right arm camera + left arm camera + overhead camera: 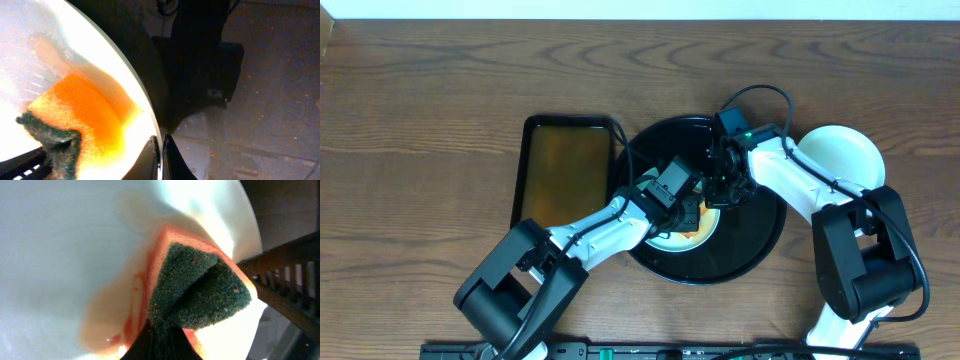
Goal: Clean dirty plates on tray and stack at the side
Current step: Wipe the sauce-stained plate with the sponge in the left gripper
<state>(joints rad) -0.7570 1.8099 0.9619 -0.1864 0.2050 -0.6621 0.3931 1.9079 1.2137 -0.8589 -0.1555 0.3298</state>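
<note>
On the black tray (767,238), the left tool (686,206) clamped the sponge (200,287) directly onto the plate (60,255), whose right-hand rim the right tool (161,150) pinched shut.

A dark-brown wood-grain tabletop (420,90) fills nearly the whole overhead view, its grain running in long wavy bands from left to right. A narrow pale strip (640,8) runs along the far edge; whether it is wall or floor cannot be told. A tan corner (323,38) of something pokes in at the far left. A black rail (620,352) lies along the near edge. The light is soft and even, with a faint sheen on the far middle wood.
</note>
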